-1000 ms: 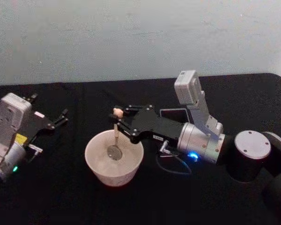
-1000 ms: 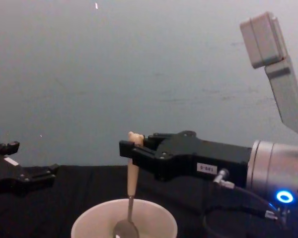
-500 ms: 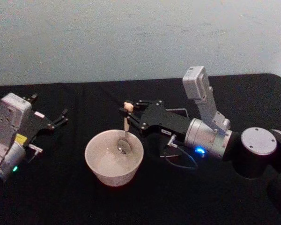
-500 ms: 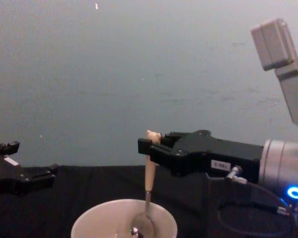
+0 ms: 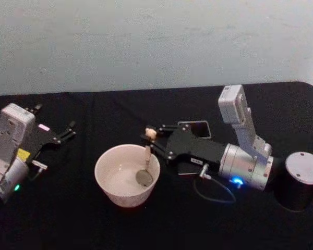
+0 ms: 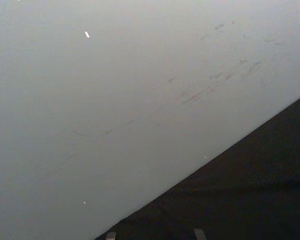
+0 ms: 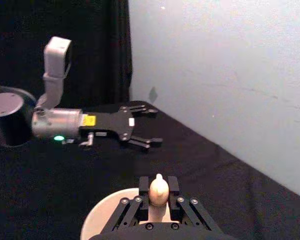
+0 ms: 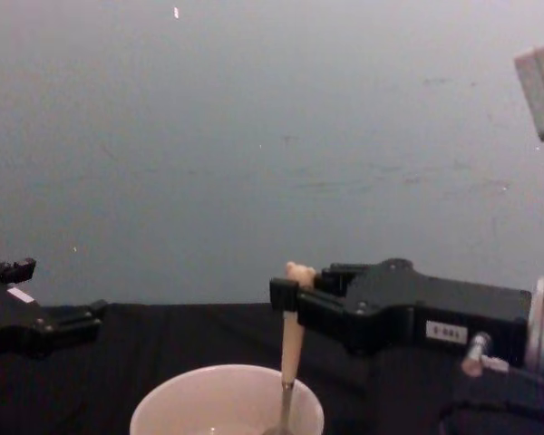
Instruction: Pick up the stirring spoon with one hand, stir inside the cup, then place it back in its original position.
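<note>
Head view, right claw [image 5: 151,136] gripping stirring spoon [image 5: 146,155] — bowl in cup [image 5: 126,196] (left claw [image 5: 56,120] wide)

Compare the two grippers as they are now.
The right gripper is shut on the stirring spoon; the left gripper is open and empty. The right gripper hangs at the cup's rim, with the spoon's bowl inside; the left gripper sits at the left of the table, apart from the cup. Both have black fingers.
</note>
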Controlling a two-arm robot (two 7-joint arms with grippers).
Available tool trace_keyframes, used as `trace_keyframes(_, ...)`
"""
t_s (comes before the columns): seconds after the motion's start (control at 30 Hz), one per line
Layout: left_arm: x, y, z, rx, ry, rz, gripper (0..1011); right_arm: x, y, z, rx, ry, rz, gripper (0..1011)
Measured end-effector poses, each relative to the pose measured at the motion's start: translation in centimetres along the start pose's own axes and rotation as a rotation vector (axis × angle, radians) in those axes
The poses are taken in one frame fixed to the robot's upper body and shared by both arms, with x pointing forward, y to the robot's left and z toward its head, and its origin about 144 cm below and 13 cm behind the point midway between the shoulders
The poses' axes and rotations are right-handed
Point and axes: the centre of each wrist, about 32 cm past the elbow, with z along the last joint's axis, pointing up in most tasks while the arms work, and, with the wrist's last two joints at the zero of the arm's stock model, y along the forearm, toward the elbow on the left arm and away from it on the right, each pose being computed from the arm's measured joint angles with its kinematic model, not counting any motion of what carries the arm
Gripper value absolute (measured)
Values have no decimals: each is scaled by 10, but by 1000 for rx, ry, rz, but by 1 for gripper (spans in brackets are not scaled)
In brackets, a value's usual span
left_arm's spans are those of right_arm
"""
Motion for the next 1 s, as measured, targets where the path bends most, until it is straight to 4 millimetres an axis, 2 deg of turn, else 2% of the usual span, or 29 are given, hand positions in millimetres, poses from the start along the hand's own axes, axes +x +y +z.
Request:
trace_keyframes(0.23, 0, 0, 0, 0, 0, 0, 1001, -9, -2, -4, -16, 5, 37, 215)
trace_keyframes(0.57, 0, 0, 0, 0, 0, 0, 1001, -17, 14, -1, 0, 11, 62, 215)
trace_keyframes(1.0, 0, 0, 0, 0, 0, 0, 1001, -10, 35, 2, 1, 13, 26, 215)
